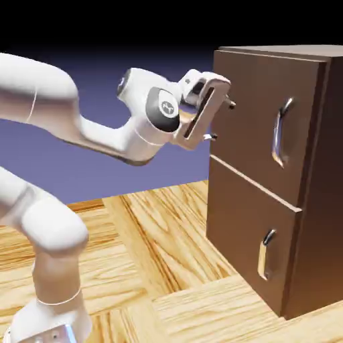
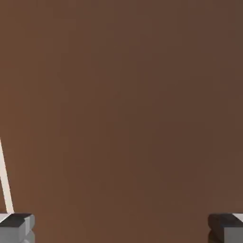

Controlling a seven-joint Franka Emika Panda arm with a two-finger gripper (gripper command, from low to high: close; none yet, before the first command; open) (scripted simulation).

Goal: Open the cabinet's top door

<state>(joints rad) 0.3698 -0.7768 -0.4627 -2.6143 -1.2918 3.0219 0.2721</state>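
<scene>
Two-fingered white pincer (image 1: 222, 120) of the white jointed arm (image 1: 100, 134), jaws spread as wide as they go and holding nothing. In the exterior view it points toward 3 o'clock, its dark fingertips (image 1: 231, 104) close to the left edge of the upper door; whether they touch the wood cannot be told. In the hand view the grey fingertips (image 2: 16, 227) sit at 7 and 5 o'clock, with only flat brown wood between and above them and a thin pale line at 8 o'clock.

The tall dark brown wooden cabinet (image 1: 315, 201) stands on the pale wood-plank floor (image 1: 167, 254) at 3 o'clock in the exterior view. Its top door (image 1: 251, 120), the taller flat brown panel, appears shut or nearly so. The long curved silver handle (image 1: 283, 132) lies on the door's right side, well apart from the pincer, toward 3 o'clock of it.

Handling, as a judgement: the door is rigid and likely swings on a hinge. The smooth metal handle is the natural hold, taken across its bowed middle where the jaws can pass behind it; it may be slippery.

Hidden: the hinge side, the cabinet's right flank beyond the frame, and the handle in the hand view. The shorter lower door (image 1: 248, 234) carries a smaller silver handle (image 1: 266, 254).
</scene>
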